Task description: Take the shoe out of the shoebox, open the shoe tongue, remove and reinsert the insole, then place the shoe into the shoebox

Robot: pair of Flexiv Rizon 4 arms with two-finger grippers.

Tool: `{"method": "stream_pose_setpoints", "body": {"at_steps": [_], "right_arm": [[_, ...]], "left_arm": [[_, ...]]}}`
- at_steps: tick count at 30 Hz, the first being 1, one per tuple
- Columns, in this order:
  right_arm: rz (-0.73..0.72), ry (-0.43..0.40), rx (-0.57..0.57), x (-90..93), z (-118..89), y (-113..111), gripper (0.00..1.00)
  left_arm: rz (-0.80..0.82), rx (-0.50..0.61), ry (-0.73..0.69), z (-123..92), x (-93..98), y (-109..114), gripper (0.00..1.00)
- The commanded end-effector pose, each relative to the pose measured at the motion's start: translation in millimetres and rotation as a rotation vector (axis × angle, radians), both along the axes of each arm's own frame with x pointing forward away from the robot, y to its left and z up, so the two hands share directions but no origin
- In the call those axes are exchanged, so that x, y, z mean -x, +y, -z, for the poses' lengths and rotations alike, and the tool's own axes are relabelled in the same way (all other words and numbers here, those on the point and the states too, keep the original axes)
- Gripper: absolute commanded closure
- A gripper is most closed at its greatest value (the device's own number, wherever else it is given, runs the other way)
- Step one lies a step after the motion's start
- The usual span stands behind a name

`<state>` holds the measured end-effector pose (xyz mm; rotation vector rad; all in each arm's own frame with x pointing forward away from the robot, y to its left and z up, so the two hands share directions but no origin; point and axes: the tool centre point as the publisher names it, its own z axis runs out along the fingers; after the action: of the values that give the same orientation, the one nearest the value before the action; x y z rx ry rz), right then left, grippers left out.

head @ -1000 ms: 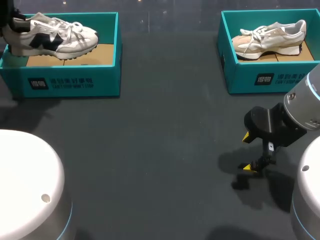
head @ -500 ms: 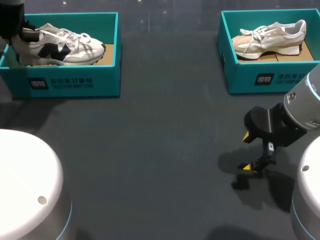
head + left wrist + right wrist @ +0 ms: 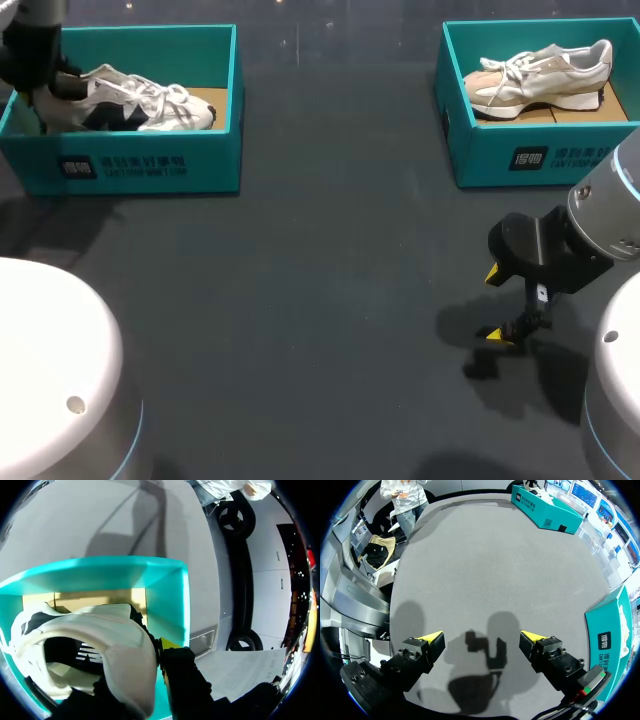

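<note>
The left hand (image 3: 50,80) is gripping the heel of a white sneaker (image 3: 145,105) with black side panels and white laces, holding it inside the teal shoebox (image 3: 150,165) at the bench's (image 3: 300,300) far left corner. The right hand (image 3: 495,305) is hanging open above the bench.

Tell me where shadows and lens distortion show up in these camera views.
Right wrist view: the right gripper throws a dark shadow on the grey table. Left wrist view: fisheye bends the teal shoebox walls; the shoe heel looms large. Head view: a shadow lies below that gripper.
</note>
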<state>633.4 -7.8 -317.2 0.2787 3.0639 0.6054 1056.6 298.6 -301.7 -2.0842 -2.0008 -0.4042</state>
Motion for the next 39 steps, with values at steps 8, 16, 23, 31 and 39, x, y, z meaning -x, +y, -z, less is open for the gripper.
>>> {"method": "stream_pose_setpoints", "body": {"at_steps": [8, 16, 23, 31, 39], "right_arm": [[0.001, -0.003, 0.002, 2.3, -0.3, -0.2, 0.0], [0.001, -0.003, 0.002, 2.3, -0.3, -0.2, 0.0], [0.001, -0.003, 0.002, 2.3, -0.3, -0.2, 0.0], [0.001, -0.003, 0.002, 2.3, -0.3, -0.2, 0.0], [0.001, -0.003, 0.002, 2.3, -0.3, -0.2, 0.0]], "left_arm": [[0.021, -0.003, 0.005, 17.1, 7.5, -6.4, 1.0], [0.036, -0.01, 0.001, 29.8, 10.7, -12.3, 1.0], [0.036, -0.03, 0.009, 44.5, 10.5, -13.4, 1.0], [0.029, -0.026, 0.033, 57.7, 10.5, -14.5, 1.0], [0.009, 0.028, 0.04, 63.0, 7.3, -17.0, 1.0]]}}
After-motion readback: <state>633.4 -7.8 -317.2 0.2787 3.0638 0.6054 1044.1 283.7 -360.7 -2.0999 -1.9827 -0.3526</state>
